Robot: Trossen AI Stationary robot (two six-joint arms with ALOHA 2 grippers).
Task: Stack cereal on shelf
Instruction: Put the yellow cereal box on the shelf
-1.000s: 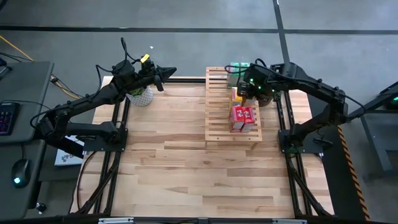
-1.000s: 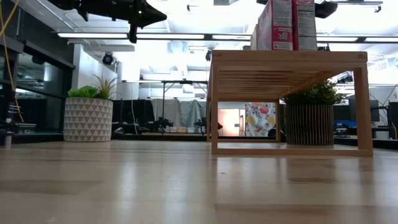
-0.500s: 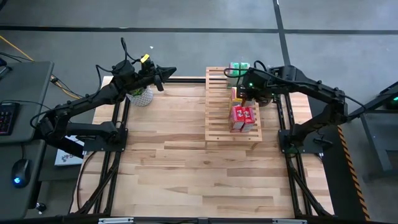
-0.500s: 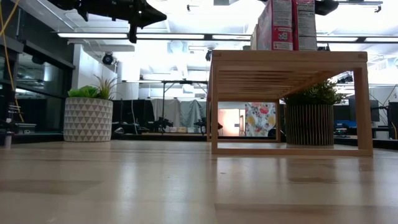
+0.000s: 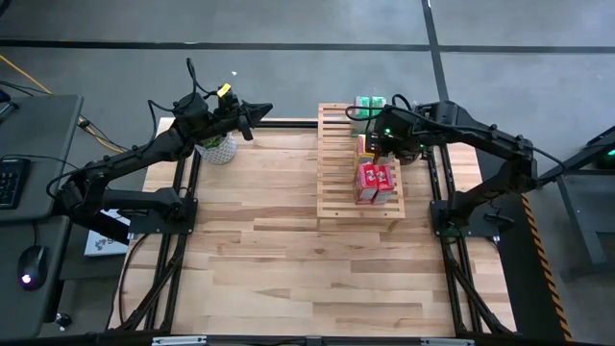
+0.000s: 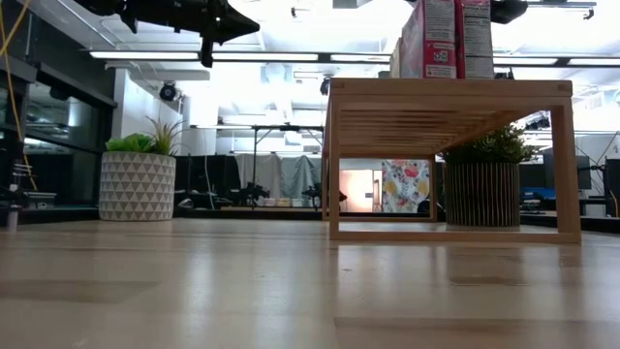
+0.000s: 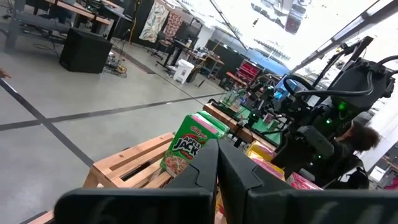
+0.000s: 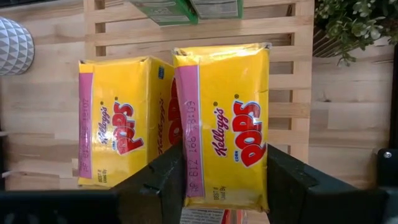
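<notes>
The shelf [image 5: 338,173], a light slatted wood rack, stands at the table's far right. On it are two red cereal boxes [image 5: 376,183], two yellow ones [image 8: 118,118] side by side with their narrow top ends up, and green ones [image 5: 368,103] at the far end. My right gripper [image 8: 225,180] points steeply down over the shelf and is part open around one yellow box [image 8: 227,124]. My left gripper [image 5: 265,110] hovers shut and level above the table's far edge, left of the shelf, touching nothing. My right gripper has the yellow box between its two fingers [image 8: 166,177], one on each long side [image 8: 186,168], near one end. The fingers come from above, slanting down, and lie across the box. Whether the box's underside rests on the slats, I cannot tell.
A white patterned plant pot [image 5: 219,149] stands at the far left under my left arm. A dark ribbed pot with a plant [image 6: 481,189] stands behind the shelf at the far right. The wide near half of the wooden tabletop [image 5: 307,279] carries nothing.
My right gripper has hardly moved above the shelf. The boxes on the shelf stand as before.
</notes>
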